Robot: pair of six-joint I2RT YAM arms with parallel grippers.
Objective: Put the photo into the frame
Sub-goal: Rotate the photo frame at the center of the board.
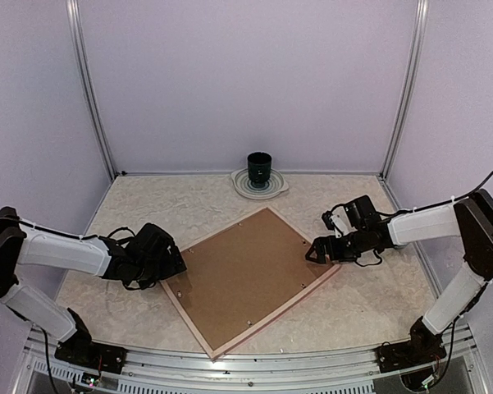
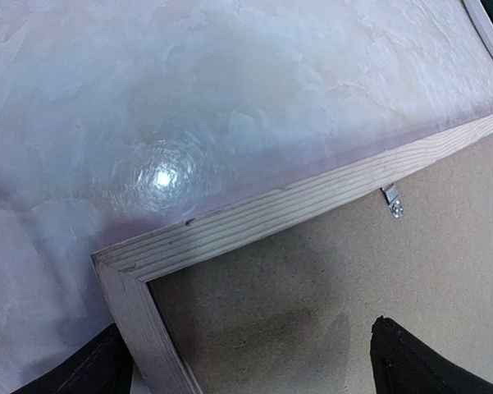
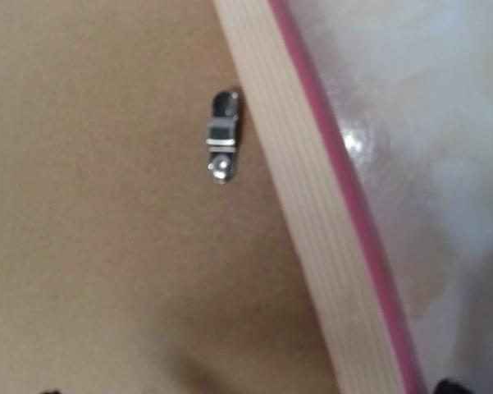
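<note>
Top external view: frame (image 1: 186, 320) lies face down mid-surface (image 1: 353, 304), brown backing board (image 1: 242, 275) in place, photo unseen, with left hand (image 1: 174, 267) and right hand (image 1: 313, 251) both open at opposite sides, probably to grip its edges.

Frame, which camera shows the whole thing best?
The top camera: it shows the whole frame lying face down, brown backing board up. The left wrist camera sees only one wooden corner; the right wrist camera sees only a strip of its edge and a metal clip.
</note>
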